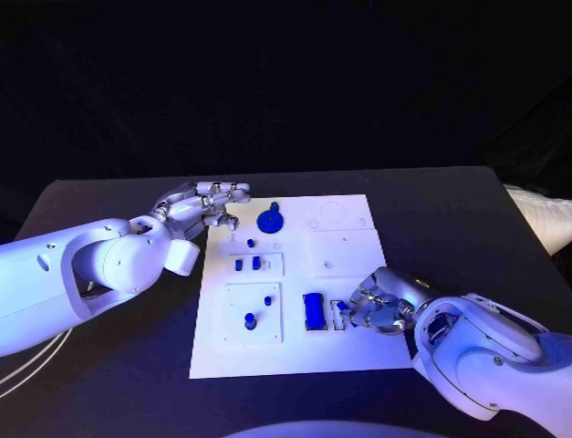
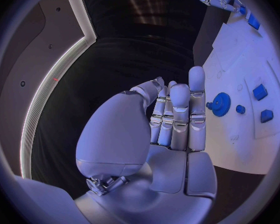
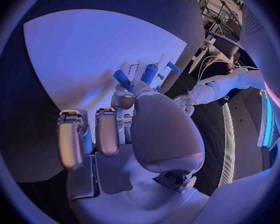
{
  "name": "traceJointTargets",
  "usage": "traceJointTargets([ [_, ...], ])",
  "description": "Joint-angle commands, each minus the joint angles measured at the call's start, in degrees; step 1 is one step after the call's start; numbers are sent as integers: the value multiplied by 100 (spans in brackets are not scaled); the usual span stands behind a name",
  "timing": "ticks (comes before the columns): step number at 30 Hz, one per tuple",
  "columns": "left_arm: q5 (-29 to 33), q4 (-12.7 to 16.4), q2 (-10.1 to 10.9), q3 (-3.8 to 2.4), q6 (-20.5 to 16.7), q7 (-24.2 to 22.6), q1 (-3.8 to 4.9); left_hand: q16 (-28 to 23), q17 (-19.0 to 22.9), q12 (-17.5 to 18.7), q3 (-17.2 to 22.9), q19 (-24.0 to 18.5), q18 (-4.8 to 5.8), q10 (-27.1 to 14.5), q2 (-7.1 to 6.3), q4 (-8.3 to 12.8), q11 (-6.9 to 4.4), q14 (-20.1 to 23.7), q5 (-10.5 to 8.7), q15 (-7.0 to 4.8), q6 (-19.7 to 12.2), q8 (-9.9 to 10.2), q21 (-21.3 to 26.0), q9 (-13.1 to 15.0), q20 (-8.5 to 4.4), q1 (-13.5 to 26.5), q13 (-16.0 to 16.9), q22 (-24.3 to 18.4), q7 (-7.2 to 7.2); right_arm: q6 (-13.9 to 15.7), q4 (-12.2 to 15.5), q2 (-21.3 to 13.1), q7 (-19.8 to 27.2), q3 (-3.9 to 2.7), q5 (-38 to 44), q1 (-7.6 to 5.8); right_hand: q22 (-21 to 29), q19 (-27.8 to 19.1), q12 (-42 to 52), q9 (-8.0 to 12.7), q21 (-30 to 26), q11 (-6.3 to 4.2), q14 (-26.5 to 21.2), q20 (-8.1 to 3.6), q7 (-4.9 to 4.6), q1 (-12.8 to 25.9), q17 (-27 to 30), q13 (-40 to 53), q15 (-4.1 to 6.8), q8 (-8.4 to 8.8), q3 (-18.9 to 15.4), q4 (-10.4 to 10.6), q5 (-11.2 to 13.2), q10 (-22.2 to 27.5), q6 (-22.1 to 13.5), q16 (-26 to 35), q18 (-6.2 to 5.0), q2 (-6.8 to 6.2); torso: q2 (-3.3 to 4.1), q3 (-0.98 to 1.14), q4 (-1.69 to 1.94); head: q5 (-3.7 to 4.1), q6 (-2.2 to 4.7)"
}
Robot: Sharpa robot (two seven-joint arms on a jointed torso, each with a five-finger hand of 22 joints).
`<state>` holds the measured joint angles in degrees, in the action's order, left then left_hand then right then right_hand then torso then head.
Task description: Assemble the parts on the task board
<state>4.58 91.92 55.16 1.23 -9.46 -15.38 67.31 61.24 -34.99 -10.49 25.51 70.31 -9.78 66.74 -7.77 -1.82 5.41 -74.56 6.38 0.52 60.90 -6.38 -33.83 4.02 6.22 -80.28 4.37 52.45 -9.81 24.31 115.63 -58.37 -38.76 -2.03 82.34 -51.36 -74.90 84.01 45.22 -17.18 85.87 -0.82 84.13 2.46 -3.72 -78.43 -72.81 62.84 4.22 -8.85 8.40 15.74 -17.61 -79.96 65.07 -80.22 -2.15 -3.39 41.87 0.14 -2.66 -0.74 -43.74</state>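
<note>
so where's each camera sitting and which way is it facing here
Head view: on the robot's head, looking down at the black table and white task board; both arms enter, left robot hand and right robot hand.
Left wrist view: behind the left robot hand, facing along its upright fingers past the board's edge.
Right wrist view: behind the right robot hand, facing the board.
Shared: the blue gear shows in head and left wrist views.

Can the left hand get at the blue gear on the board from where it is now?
Probably yes. The left hand hovers at the task board's far left edge, holding nothing, and the blue gear lies just beside it with nothing between. The right hand is well away at the near side.
</note>
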Motion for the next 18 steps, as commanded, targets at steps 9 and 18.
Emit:
traceJointTargets([
  [9, -18, 28, -8, -3, 106, -10, -1, -39, 6, -24, -23, -27, -55, -29, 40, -2, -1, 55, 2, -5, -47, -38, 26, -9, -3, 31, -8, -6, 3, -391, -75, 143, -132, 1, 78, 2, -1059, 204, 28, -52, 16, 4, 310, -23, 4, 293, -47, 34, 16, 8, -90, 71, -312, -67, 123, -35, 68, -33, -1, 3, -3, -19, -7],
  [18, -29, 37, -7, -3, 140, 11, -1, -39, 6, -24, -23, -27, -55, -29, 40, -2, -1, 55, 2, -5, -47, -38, 26, -9, -3, 31, -8, -6, 3, -553, -106, 195, -208, 1, 190, 1, -1101, 241, 336, -139, 50, -33, 330, -48, 57, 794, -168, 243, 46, -35, -390, 87, -784, -192, 257, -106, 81, 74, 0, 5, -8, -19, -14],
])
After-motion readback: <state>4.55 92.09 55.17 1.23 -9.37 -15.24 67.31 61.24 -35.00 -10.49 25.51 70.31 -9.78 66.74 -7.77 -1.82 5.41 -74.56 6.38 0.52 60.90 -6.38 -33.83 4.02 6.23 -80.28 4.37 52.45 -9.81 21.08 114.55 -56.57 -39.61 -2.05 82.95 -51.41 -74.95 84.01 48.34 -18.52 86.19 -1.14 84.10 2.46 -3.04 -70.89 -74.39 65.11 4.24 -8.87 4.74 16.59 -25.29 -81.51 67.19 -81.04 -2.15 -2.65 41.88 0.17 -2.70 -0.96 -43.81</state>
